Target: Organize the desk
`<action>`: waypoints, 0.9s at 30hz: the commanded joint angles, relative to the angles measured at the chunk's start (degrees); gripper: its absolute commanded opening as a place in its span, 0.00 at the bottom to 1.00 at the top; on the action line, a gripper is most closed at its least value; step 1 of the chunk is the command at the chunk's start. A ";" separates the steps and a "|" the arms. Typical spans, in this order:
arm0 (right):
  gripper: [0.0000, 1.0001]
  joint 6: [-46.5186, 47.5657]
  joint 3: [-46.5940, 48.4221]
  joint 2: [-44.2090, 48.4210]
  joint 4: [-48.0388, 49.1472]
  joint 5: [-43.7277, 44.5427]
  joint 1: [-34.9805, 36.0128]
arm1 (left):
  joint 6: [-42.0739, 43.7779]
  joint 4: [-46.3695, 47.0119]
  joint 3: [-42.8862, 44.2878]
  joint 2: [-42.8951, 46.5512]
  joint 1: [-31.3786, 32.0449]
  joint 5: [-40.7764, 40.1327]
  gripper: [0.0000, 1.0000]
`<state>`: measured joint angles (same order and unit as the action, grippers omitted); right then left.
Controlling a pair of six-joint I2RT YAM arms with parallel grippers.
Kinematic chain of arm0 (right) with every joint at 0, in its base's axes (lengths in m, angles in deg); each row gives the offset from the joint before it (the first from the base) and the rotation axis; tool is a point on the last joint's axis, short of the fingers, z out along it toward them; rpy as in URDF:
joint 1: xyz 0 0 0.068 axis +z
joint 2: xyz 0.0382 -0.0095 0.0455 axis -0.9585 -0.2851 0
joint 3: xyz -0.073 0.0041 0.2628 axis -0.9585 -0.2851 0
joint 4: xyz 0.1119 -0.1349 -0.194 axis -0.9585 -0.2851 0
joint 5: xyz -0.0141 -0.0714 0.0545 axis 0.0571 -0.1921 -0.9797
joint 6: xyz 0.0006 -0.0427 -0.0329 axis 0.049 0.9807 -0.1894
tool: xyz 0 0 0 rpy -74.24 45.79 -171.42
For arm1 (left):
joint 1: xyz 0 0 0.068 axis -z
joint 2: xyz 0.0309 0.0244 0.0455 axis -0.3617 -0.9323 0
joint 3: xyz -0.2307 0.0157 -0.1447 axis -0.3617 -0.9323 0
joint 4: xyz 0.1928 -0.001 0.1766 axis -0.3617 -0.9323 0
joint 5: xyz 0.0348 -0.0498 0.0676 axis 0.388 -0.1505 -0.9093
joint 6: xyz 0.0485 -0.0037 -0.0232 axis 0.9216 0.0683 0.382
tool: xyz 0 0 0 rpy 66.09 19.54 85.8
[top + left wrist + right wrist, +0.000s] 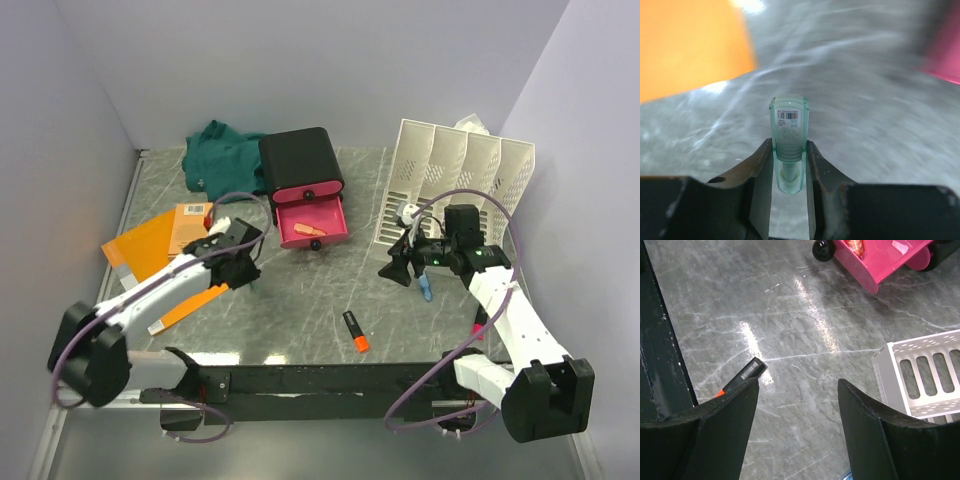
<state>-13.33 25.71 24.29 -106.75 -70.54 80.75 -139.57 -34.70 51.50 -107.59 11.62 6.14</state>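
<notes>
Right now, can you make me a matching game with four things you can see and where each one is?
Things:
1. translucent green plastic tube with a barcode label
2. orange and black marker
3. crumpled teal cloth
4. white slotted plastic file rack

Places:
A. at the back left of the grey-green marble desk
B. lying flat near the front edge
C. clamped in the left end effector
D. standing at the back right

Pairs: 1-C, 2-B, 3-A, 4-D.
</notes>
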 commanded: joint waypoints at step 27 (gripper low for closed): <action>0.72 1.99 0.10 1.89 -0.13 -4.33 -3.88 | 73.76 8.96 46.87 -31.02 5.85 19.99 0.19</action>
<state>-12.02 25.71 25.03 -106.99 -73.17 77.55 -69.80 -27.16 93.84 -136.44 14.50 30.18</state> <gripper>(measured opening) 0.722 0.307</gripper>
